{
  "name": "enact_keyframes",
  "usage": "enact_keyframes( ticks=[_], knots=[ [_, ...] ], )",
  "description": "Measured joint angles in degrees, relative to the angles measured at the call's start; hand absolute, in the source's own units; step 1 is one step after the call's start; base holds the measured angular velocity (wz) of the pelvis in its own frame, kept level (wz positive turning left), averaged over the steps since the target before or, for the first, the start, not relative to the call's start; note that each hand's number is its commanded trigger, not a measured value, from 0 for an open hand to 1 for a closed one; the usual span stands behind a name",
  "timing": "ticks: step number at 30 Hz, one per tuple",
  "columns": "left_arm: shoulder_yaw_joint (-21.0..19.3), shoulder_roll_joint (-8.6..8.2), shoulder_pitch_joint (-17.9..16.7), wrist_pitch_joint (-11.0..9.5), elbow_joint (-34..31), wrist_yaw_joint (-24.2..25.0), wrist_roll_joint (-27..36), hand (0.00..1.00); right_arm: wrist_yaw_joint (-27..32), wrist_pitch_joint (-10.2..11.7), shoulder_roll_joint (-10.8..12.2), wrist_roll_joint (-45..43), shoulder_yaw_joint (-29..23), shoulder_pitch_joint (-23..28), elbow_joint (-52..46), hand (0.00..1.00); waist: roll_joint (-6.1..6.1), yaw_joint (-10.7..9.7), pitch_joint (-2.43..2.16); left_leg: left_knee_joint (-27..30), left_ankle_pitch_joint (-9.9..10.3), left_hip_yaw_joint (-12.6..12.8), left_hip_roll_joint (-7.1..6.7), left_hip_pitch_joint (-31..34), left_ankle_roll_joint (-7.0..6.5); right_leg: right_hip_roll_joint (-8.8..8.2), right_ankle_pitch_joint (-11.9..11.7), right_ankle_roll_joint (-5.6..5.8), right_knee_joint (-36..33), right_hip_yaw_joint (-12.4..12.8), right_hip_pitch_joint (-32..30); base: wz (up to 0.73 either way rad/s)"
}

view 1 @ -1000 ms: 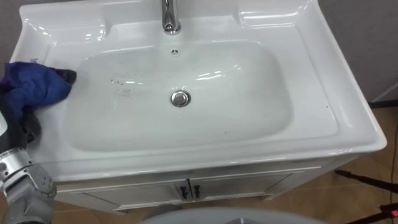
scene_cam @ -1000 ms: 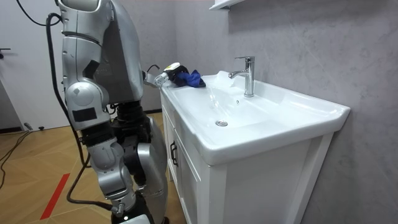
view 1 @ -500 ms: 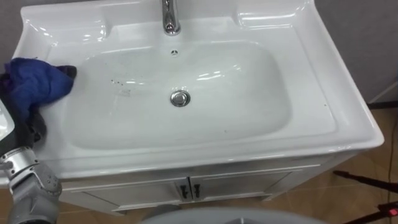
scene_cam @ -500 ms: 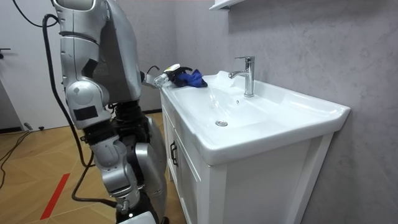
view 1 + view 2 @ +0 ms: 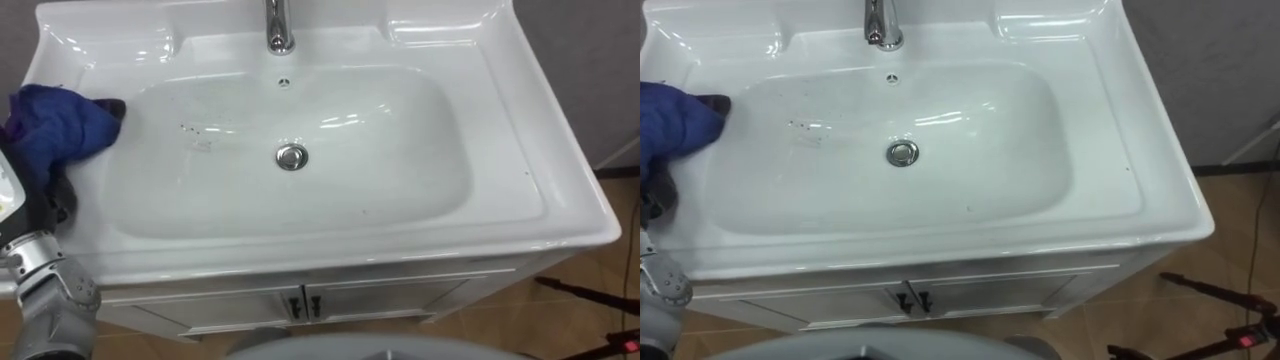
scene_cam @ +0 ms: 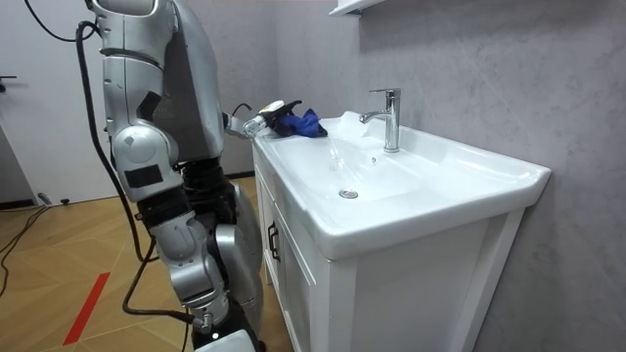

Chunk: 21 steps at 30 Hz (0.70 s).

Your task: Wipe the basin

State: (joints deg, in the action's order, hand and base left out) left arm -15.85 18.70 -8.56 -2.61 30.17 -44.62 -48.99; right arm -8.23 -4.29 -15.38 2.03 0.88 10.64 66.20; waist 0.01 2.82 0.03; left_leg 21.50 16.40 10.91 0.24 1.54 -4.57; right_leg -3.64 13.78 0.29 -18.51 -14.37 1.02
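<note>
Basin, one blue cloth, one tap

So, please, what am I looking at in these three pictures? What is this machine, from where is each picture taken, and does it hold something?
It is a humanoid robot standing at a white basin. Two pictures come from the two cameras in its head, looking down. The third comes from a camera in the room and shows the whole robot beside the basin. On the basin you see a faucet and a drain. On the left rim, a blue cloth lies over the robot's left hand. The cloth hides the grip itself.
</note>
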Motion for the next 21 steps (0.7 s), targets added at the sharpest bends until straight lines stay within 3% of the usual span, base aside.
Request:
enact_keyframes(
  ticks=[7,8,10,11,18,21],
  knots=[
    [0.1,0.0,0.2,-0.2,0.0,0.2,0.0,0.0,0.6,1.1,0.0,-0.3,0.0,-0.5,0.1,0.0,0.51,-0.6,0.02,0.1,0.0,-0.4,-0.02,0.5,0.0,0.21,-0.1,0.11,0.6,-0.1,0.0,0.03],
    [0.1,0.01,0.2,-0.2,-0.1,0.3,0.0,0.0,0.7,1.2,0.0,-0.2,0.1,-0.6,0.1,0.0,1.11,-0.8,-0.2,0.2,0.0,-0.6,-0.05,0.8,0.0,0.2,-0.1,0.11,0.6,-0.2,-0.1,0.0],
    [0.1,0.01,0.2,-0.2,-1.1,0.4,0.0,0.0,0.9,1.2,0.0,-0.3,0.1,-0.5,0.3,0.0,1.04,-0.9,-0.26,0.1,0.0,-0.5,-0.07,0.9,-0.01,0.18,-0.1,0.11,0.4,-0.1,-0.3,0.0],
    [0.2,0.01,0.2,-0.4,-1.9,0.4,0.0,0.0,1.2,1.2,0.0,-0.2,0.2,-0.5,0.7,0.0,1.22,-0.9,-0.02,0.1,0.0,-0.5,-0.07,0.9,-0.01,0.18,-0.1,0.11,0.4,0.0,-0.4,0.0],
    [0.2,0.19,1.0,-2.9,-4.8,0.3,-0.3,0.0,1.9,1.8,0.2,-0.3,0.1,-0.5,1.9,0.0,1.35,-1.3,0.17,0.2,0.1,-0.2,-0.04,1.9,-0.12,-0.03,-0.1,0.12,-1.1,0.1,-1.4,-0.01],
    [0.7,0.22,2.6,-2.9,-6.3,0.3,-0.8,0.0,2.1,1.9,0.2,-0.3,0.1,-1.4,3.2,0.0,2.01,-2.0,0.55,1.3,0.4,-0.5,0.03,3.0,-0.44,-0.15,-0.1,0.13,-1.6,-0.2,-1.9,0.06]
  ],
)
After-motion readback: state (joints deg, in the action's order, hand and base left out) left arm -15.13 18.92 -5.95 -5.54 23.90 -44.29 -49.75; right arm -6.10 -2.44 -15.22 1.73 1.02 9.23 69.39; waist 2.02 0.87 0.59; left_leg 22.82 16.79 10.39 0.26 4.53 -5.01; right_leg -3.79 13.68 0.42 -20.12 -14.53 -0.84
